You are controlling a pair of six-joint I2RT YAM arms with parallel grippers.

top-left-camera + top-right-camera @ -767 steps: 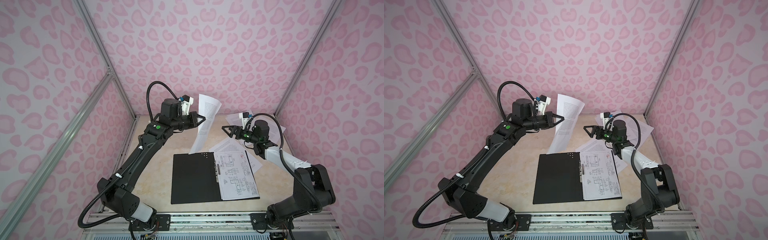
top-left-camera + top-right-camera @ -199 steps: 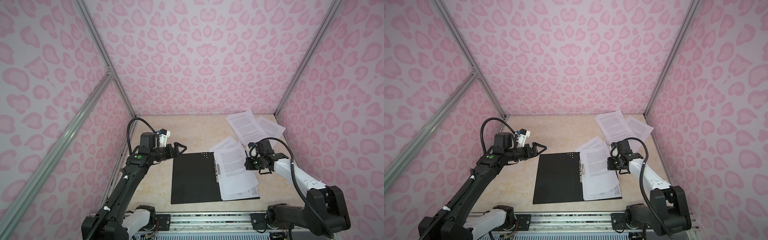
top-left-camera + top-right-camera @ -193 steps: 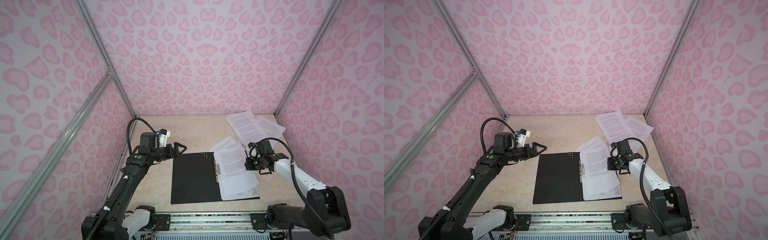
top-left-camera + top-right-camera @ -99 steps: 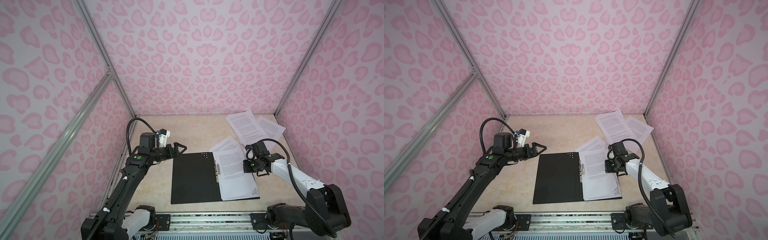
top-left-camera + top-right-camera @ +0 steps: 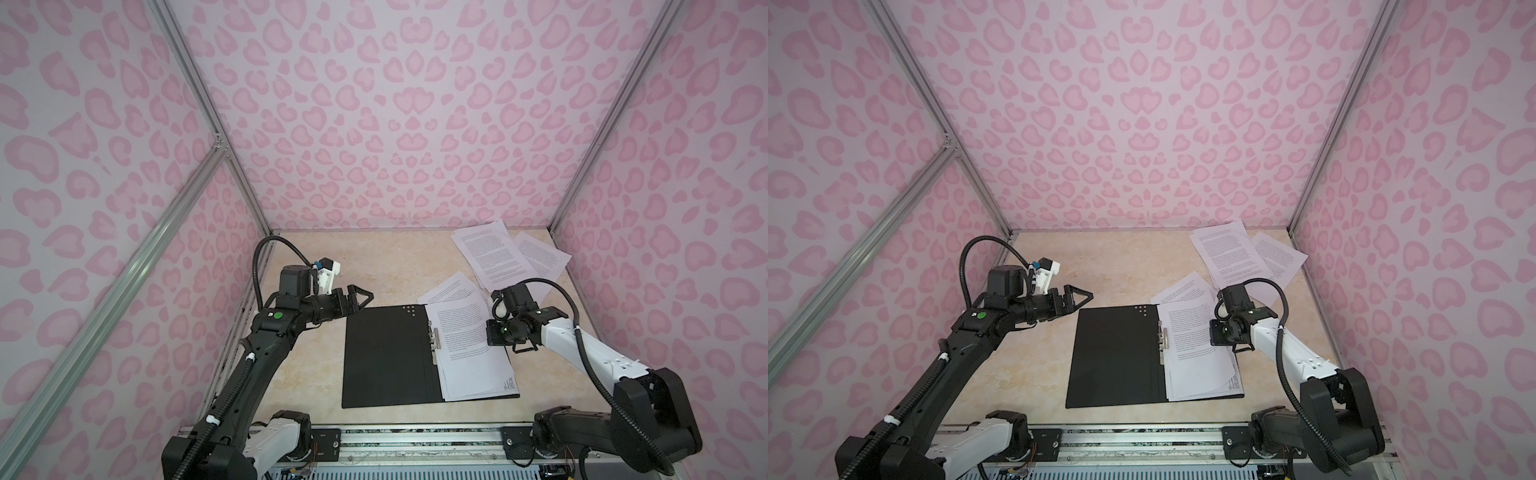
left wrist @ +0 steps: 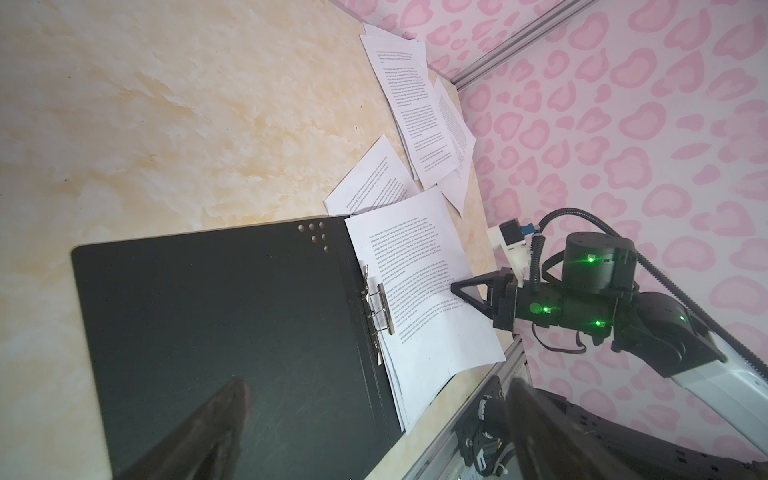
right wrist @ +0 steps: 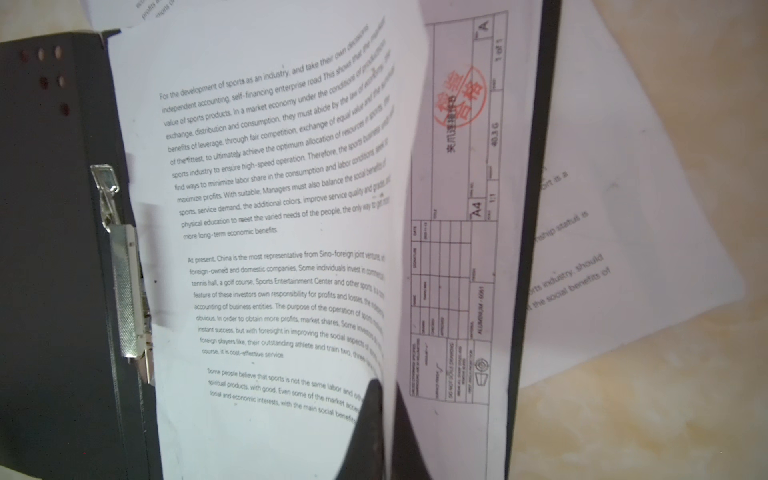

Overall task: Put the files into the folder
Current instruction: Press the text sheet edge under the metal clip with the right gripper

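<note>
The folder (image 5: 386, 357) lies open on the table, black inside up, its metal spine clip (image 5: 434, 345) in the middle. On its right half rest files, topped by a text sheet (image 5: 469, 353). My right gripper (image 5: 492, 332) is shut on that sheet's right edge; the right wrist view shows the gripper (image 7: 386, 390) pinching the lifted edge, with a drawing sheet (image 7: 457, 208) underneath. My left gripper (image 5: 361, 297) hovers open by the folder's far left corner, holding nothing; in the left wrist view the open gripper (image 6: 374, 415) looks over the folder (image 6: 216, 324).
Loose text sheets (image 5: 494, 253) overlap at the back right corner, and one more sheet (image 5: 449, 289) lies just beyond the folder's far right corner. Pink patterned walls enclose the table; a metal rail (image 5: 415, 436) runs along the front edge.
The text sheet, which hung from my left gripper, now lies on the folder's right half, with my right gripper shut on its right edge. The left arm has moved lower and opened its gripper.
</note>
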